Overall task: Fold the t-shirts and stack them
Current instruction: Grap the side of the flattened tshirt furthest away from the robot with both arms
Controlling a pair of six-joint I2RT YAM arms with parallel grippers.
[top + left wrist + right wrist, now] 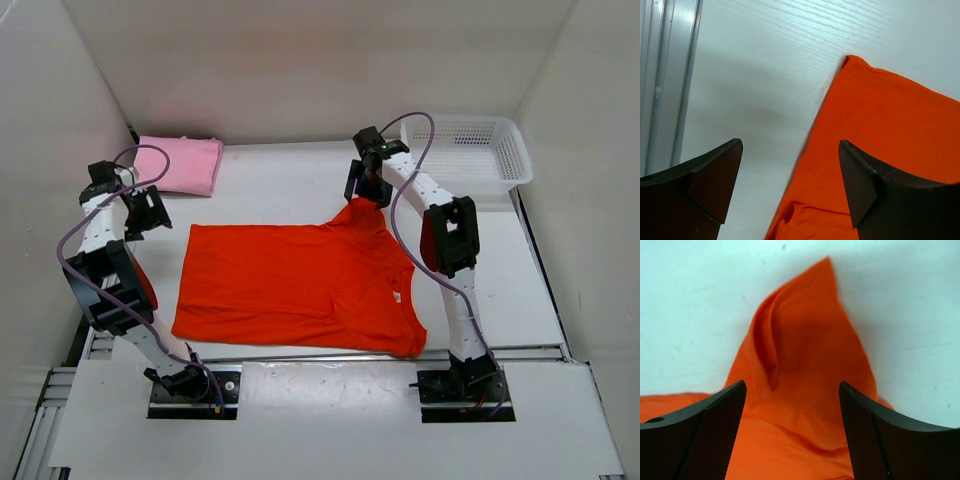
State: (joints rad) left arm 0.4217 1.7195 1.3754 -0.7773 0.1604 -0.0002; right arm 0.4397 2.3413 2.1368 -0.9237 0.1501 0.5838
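I see the orange t-shirt (295, 285) lying open and mostly flat in the middle of the tabletop (280, 190), with its collar side toward my right arm. It is not folded yet. One sleeve (805, 340) at the far right stands up in a small peak with a crease, so the cloth there is not flat.

The pink t-shirt (183, 165) sits in the far left corner as a neat folded packet, so I judge that this one is done. The black shirt I cannot find in any view (maybe it is hidden, I cannot say). The white basket (500, 160) is at the far right, well apart from the orange shirt.

The left claw (790, 144) has its fingers apart and holds nothing. It hovers over the left edge of the orange shirt, near a corner (850, 60). The right claw (792, 385) is also spread and holds nothing, with the peaked sleeve just below it.

In my judgement about one shirt of three is finished. What is left is to fold the orange shirt and put it on the pink one.
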